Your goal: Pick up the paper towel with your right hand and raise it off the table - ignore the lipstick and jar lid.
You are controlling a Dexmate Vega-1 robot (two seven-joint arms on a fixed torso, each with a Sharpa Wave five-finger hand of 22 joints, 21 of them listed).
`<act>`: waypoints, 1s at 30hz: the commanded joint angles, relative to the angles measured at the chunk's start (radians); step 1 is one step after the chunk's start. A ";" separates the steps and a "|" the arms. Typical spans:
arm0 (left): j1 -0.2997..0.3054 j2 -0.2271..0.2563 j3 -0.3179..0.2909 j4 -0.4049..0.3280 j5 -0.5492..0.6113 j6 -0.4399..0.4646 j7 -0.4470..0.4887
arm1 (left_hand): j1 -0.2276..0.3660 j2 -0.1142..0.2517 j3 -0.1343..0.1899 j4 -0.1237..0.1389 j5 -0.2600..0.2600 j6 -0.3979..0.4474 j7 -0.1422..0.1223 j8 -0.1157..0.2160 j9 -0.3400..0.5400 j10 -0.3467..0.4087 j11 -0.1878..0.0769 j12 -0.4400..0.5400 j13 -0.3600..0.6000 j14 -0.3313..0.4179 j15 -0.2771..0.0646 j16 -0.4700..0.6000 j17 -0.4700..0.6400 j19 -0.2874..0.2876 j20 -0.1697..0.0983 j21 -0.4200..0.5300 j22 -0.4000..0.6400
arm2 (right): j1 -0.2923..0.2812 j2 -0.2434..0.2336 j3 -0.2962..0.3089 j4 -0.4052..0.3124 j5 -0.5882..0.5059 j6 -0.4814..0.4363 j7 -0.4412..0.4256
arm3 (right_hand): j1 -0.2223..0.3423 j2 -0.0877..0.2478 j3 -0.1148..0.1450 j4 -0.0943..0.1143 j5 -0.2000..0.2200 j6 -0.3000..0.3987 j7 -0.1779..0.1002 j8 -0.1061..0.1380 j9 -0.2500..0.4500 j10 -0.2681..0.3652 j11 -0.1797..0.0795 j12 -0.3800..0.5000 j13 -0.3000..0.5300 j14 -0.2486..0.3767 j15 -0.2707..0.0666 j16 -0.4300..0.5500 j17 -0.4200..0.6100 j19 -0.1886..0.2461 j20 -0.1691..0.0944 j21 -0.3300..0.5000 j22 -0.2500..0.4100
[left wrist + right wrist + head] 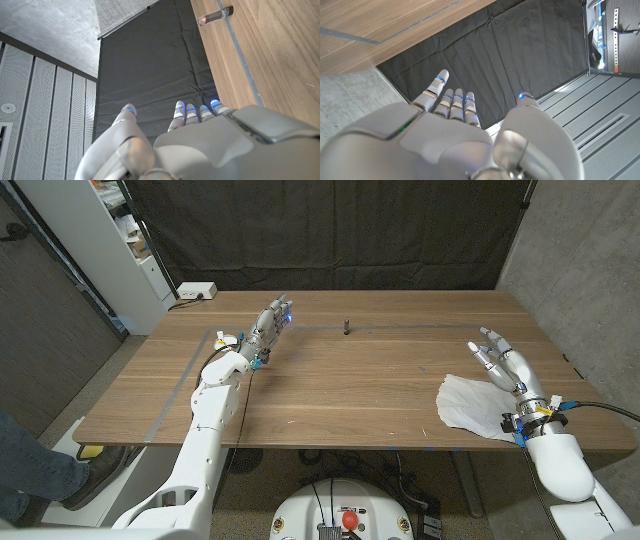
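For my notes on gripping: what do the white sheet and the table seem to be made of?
The white sheet looks like thin, matte tissue paper: crumpled, with soft, irregular edges. The table looks like brown wood or wood veneer, smooth with a low sheen: long grain lines run across it.

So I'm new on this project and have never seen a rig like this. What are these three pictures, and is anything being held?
It is a two-armed robot standing at a wooden table. The wide picture comes from a camera on its head, looking down. The other two come from cameras on its wrists, looking along the back of each hand, so the room appears turned over. The left robot hand is near the far side of the table, the right robot hand near a crumpled white paper towel. A small lipstick stands well in from the far edge. Both hands have their fingers spread and hold nothing.
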 commanded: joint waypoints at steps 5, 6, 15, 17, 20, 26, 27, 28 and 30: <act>0.003 0.001 0.010 -0.004 0.005 0.002 -0.001 | 0.000 0.010 0.002 -0.005 0.000 0.004 0.001 -0.001 0.006 -0.001 -0.002 0.001 -0.001 -0.003 0.001 0.001 0.003 -0.117 0.009 -0.004 0.006 | -0.036 0.008 0.009 -0.047 -0.175 -0.008 -0.082 | 0.017 0.002 -0.001 -0.009 0.007 0.013 -0.004 0.006 0.000 0.015 -0.003 -0.003 0.002 0.003 -0.007 -0.004 0.002 0.004 0.000 -0.007 0.006; 0.003 0.001 0.011 -0.004 0.005 0.003 -0.002 | 0.000 0.010 0.002 -0.005 0.000 0.004 0.001 -0.001 0.006 -0.001 -0.002 0.001 -0.001 -0.003 0.001 0.001 0.003 -0.117 0.009 -0.004 0.006 | -0.038 0.008 0.009 -0.048 -0.185 -0.008 -0.088 | 0.017 0.002 -0.001 -0.009 0.007 0.014 -0.004 0.006 0.000 0.015 -0.003 -0.003 0.002 0.003 -0.006 -0.004 0.002 0.004 0.000 -0.008 0.006; -0.002 0.003 0.016 0.011 0.009 0.005 -0.007 | -0.001 0.011 0.002 -0.006 0.000 0.005 0.001 -0.001 0.006 -0.002 -0.003 0.000 -0.001 -0.003 0.000 0.001 0.003 -0.117 0.010 -0.008 0.006 | -0.056 0.004 0.002 -0.075 -0.249 -0.032 -0.108 | 0.020 0.001 -0.001 -0.012 0.009 0.016 -0.002 0.005 0.000 0.017 -0.004 -0.004 0.002 0.005 -0.008 -0.005 0.001 0.002 0.001 -0.013 0.006; -0.003 0.003 0.016 0.012 0.009 0.003 -0.007 | -0.001 0.011 0.002 -0.006 0.000 0.005 0.001 -0.001 0.006 -0.002 -0.003 0.000 -0.001 -0.003 0.000 0.001 0.003 -0.118 0.011 -0.009 0.006 | -0.058 0.004 0.001 -0.078 -0.255 -0.038 -0.111 | 0.021 0.001 -0.001 -0.012 0.009 0.016 -0.003 0.005 0.000 0.018 -0.004 -0.004 0.002 0.005 -0.009 -0.005 0.001 0.002 0.001 -0.014 0.006; -0.005 0.005 0.017 0.014 0.012 0.003 -0.009 | -0.001 0.011 0.001 -0.007 0.000 0.004 -0.001 -0.001 0.006 -0.001 -0.002 0.000 -0.001 -0.003 -0.001 0.001 0.003 -0.118 0.012 -0.010 0.006 | -0.064 0.010 -0.002 -0.093 -0.282 -0.057 -0.124 | 0.022 0.001 -0.001 -0.013 0.010 0.016 -0.003 0.005 0.000 0.020 -0.004 -0.004 0.002 0.008 -0.010 -0.004 0.000 0.004 0.002 -0.015 0.006; -0.010 0.004 0.015 0.028 0.010 -0.001 -0.010 | -0.002 0.011 0.001 -0.007 0.000 0.004 -0.001 -0.001 0.006 -0.001 -0.003 0.000 -0.001 -0.003 -0.001 0.001 0.003 -0.118 0.014 -0.012 0.006 | -0.077 0.009 -0.005 -0.115 -0.338 -0.092 -0.148 | 0.029 0.000 0.000 -0.019 0.014 0.018 -0.001 0.005 0.000 0.025 -0.002 -0.005 0.002 0.019 -0.002 -0.002 -0.002 0.019 0.014 -0.016 0.005; -0.011 0.004 0.014 0.030 0.009 -0.002 -0.011 | -0.002 0.011 0.001 -0.008 0.000 0.004 -0.001 -0.002 0.006 -0.001 -0.003 0.000 -0.001 -0.003 -0.001 0.001 0.003 -0.118 0.014 -0.012 0.006 | -0.079 0.009 -0.006 -0.119 -0.345 -0.097 -0.151 | 0.029 0.000 0.000 -0.019 0.014 0.018 0.000 0.004 0.000 0.026 -0.001 -0.005 0.002 0.021 -0.002 -0.001 -0.002 0.019 0.014 -0.017 0.005; -0.011 0.004 0.013 0.031 0.009 -0.003 -0.012 | -0.002 0.011 0.001 -0.008 0.000 0.004 -0.001 -0.002 0.006 -0.001 -0.002 0.000 -0.001 -0.003 -0.001 0.001 0.003 -0.118 0.014 -0.012 0.006 | -0.082 0.007 -0.006 -0.123 -0.350 -0.102 -0.151 | 0.030 0.000 0.000 -0.019 0.014 0.017 0.000 0.004 0.000 0.026 -0.002 -0.005 0.002 0.021 -0.002 -0.001 -0.002 0.019 0.014 -0.017 0.005; -0.011 0.004 0.012 0.032 0.008 -0.005 -0.013 | -0.002 0.012 0.001 -0.008 0.000 0.004 0.000 -0.002 0.006 -0.001 -0.002 0.000 -0.001 -0.003 -0.001 0.001 0.003 -0.118 0.014 -0.013 0.006 | -0.087 0.005 -0.006 -0.133 -0.362 -0.115 -0.150 | 0.031 0.000 0.000 -0.020 0.015 0.017 0.000 0.004 0.000 0.027 -0.002 -0.006 0.002 0.022 -0.002 -0.001 -0.002 0.020 0.015 -0.018 0.005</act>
